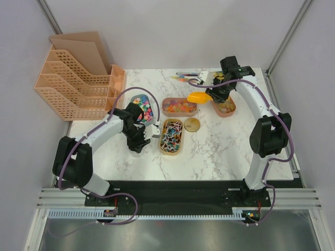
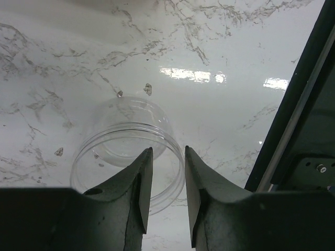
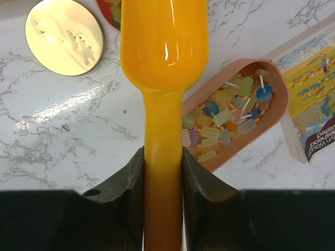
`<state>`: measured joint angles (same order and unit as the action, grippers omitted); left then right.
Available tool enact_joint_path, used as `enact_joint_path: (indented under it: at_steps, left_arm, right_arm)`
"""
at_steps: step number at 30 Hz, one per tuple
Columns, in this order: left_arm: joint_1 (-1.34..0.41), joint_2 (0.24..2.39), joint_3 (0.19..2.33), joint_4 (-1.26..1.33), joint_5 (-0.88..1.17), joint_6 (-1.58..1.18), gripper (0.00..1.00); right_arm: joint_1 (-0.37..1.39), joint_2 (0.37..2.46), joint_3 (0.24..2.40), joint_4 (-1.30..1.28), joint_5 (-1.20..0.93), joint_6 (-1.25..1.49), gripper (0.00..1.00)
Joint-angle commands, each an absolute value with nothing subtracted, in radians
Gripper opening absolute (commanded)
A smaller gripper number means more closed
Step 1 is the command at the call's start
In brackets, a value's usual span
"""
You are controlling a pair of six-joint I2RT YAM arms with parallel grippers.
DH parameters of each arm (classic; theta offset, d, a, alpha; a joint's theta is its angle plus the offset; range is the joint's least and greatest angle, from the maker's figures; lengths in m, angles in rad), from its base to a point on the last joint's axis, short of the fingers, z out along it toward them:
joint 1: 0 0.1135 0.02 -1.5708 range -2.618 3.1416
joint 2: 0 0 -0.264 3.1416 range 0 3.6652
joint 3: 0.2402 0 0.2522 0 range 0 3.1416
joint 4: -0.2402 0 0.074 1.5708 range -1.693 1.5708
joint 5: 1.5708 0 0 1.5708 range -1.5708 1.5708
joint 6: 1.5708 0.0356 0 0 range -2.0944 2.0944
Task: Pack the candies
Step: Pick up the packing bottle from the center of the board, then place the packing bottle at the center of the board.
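The candies lie in several oval trays of different colours: orange and yellow ones [image 1: 179, 106], blue and red wrapped ones [image 1: 171, 136], mixed bright ones [image 1: 142, 109] and pale ones [image 3: 230, 115] at the right. My right gripper [image 3: 163, 151] is shut on the handle of a yellow-orange scoop [image 3: 165, 36], which hangs above the table between the trays. My left gripper [image 2: 167, 151] is open just above a clear plastic jar [image 2: 128, 117] on the marble. Its fingers straddle the jar's near rim, with a gap to the wall. I see no candies inside the jar.
A round gold lid [image 1: 192, 124] lies on the marble table [image 1: 220, 151] beside the trays. Thin coloured pens [image 1: 186, 77] and a printed card [image 3: 314, 104] lie at the back. A peach file organiser [image 1: 78, 78] stands at the far left. Grey walls enclose the table.
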<state>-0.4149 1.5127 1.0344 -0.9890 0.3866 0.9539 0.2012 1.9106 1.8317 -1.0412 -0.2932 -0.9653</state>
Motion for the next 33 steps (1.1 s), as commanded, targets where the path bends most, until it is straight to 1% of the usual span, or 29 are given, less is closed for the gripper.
enact_joint_path:
  at_steps: [1,3,5,6,9,11,12,14,17,20,24,29,33]
  left_arm:
    - [-0.417,1.528,1.04,-0.969,0.406,0.966,0.37]
    - [-0.417,1.535,1.04,-0.968,0.411,0.976,0.33]
    - [-0.419,1.539,1.042,-0.968,0.413,0.982,0.26]
    - [-0.417,1.542,1.043,-0.971,0.414,0.985,0.21]
    - [-0.419,1.528,1.04,-0.973,0.414,0.996,0.14]
    - [-0.417,1.502,1.042,-0.979,0.413,1.006,0.1]
    - [-0.417,1.493,1.048,-0.979,0.408,1.031,0.08]
    - [-0.417,1.462,1.064,-0.989,0.388,1.093,0.05]
    - [-0.411,1.444,1.135,-0.982,0.356,1.222,0.02]
    - [-0.399,1.456,1.253,-0.968,0.405,1.339,0.02]
    - [-0.4,1.55,1.437,-0.954,0.495,1.413,0.02]
    - [-0.44,1.661,1.54,-0.942,0.572,1.541,0.02]
    - [-0.505,1.73,1.617,-0.933,0.603,1.568,0.03]
  right_arm:
    - [0.207,1.901,1.845,-1.042,-0.308,-0.974,0.0]
    - [0.207,1.898,1.838,-1.042,-0.308,-0.974,0.0]
    - [0.207,1.899,1.835,-1.039,-0.307,-0.974,0.0]
    - [0.207,1.895,1.833,-1.04,-0.307,-0.974,0.0]
    - [0.207,1.891,1.829,-1.039,-0.304,-0.974,0.0]
    - [0.207,1.888,1.825,-1.034,-0.301,-0.974,0.0]
    - [0.207,1.887,1.824,-1.034,-0.301,-0.974,0.0]
    - [0.207,1.885,1.825,-1.022,-0.295,-0.966,0.0]
    - [0.207,1.878,1.824,-0.982,-0.273,-0.937,0.0]
    - [0.201,1.864,1.812,-0.933,-0.229,-0.901,0.0]
    - [0.169,1.847,1.805,-0.9,-0.193,-0.839,0.0]
    - [0.13,1.83,1.802,-0.896,-0.163,-0.787,0.0]
    - [0.086,1.798,1.776,-0.891,-0.13,-0.767,0.0]
